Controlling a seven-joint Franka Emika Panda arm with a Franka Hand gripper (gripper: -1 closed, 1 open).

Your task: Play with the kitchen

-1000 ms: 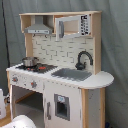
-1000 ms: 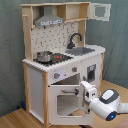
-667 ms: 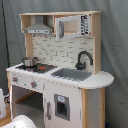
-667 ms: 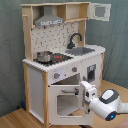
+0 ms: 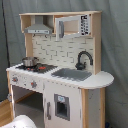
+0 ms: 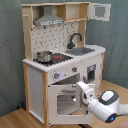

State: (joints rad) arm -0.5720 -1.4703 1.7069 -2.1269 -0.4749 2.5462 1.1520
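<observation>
The kitchen (image 5: 60,75) (image 6: 60,60) is a tall white and light-wood toy with a range hood (image 6: 50,21), black faucet (image 5: 83,59) (image 6: 75,39), grey sink (image 5: 72,75) and a pot (image 6: 44,56) on the stove. In the second exterior view its oven door (image 6: 64,100) stands tilted outward. My gripper (image 6: 79,90) is at the upper right corner of that door, on the end of the white arm (image 6: 107,102). In the first exterior view only a white piece of the arm (image 5: 20,122) shows at the bottom left.
The upper cabinet door (image 6: 100,11) hangs open at the top right in the second exterior view. A grey curtain (image 5: 115,45) backs the scene. The wooden floor (image 6: 20,117) runs in front of the toy.
</observation>
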